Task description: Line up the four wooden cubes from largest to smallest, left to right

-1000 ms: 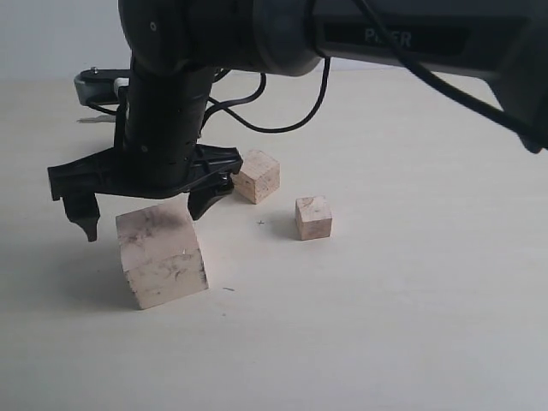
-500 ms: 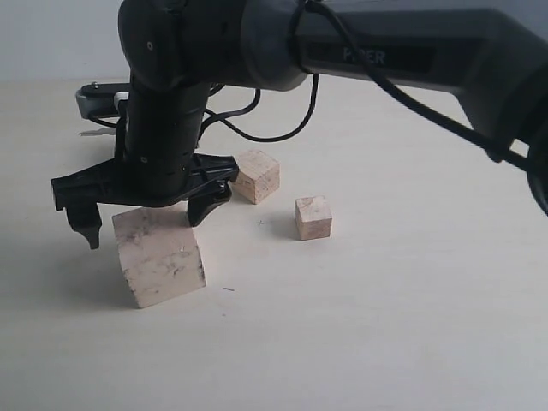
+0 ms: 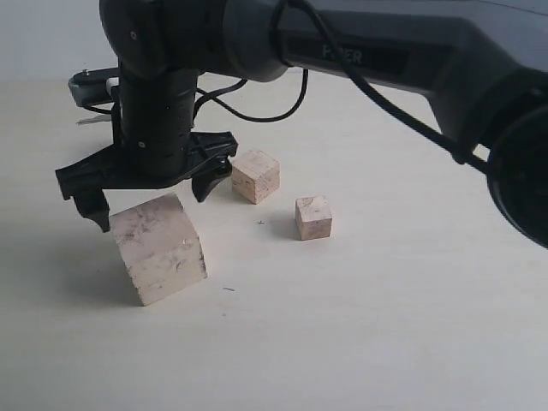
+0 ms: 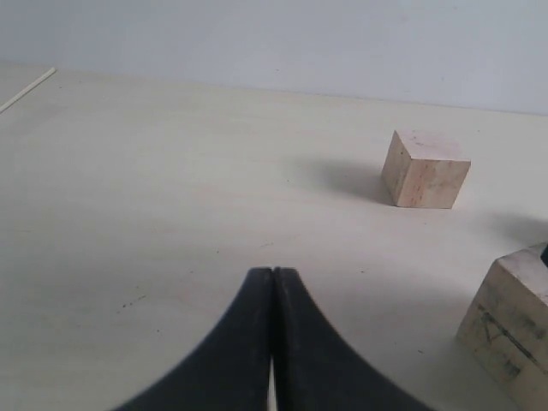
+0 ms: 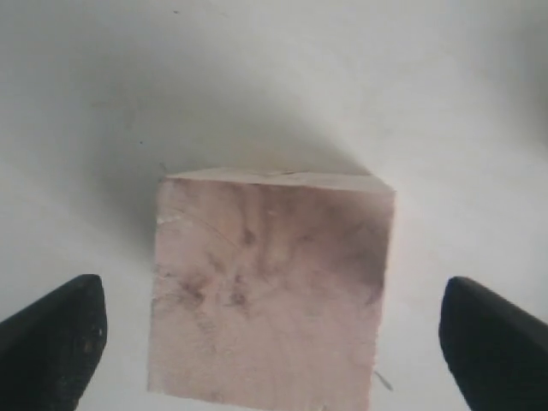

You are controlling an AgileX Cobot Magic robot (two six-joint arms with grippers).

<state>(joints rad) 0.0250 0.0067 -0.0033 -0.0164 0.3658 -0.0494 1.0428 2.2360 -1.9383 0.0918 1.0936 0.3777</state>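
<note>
A: Right gripper (image 3: pixel 150 199)?
B: Jaws spread wide over big cube (image 3: pixel 158 248), lower left; gaps both sides.
A: Left gripper (image 4: pixel 272 274)?
B: Closed, empty.
A: Others?
B: Mid cube (image 3: pixel 256 175) centre; small cube (image 3: pixel 313 217) lower right of it.

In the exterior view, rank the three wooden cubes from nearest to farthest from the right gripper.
1. Big cube, just below the open right gripper.
2. Mid-sized cube, just to its right.
3. Small cube, farthest right.

Pale tabletop (image 3: pixel 385 325), few tiny dark specks (image 3: pixel 261 223); plain light wall (image 4: pixel 257 34) behind.
</note>
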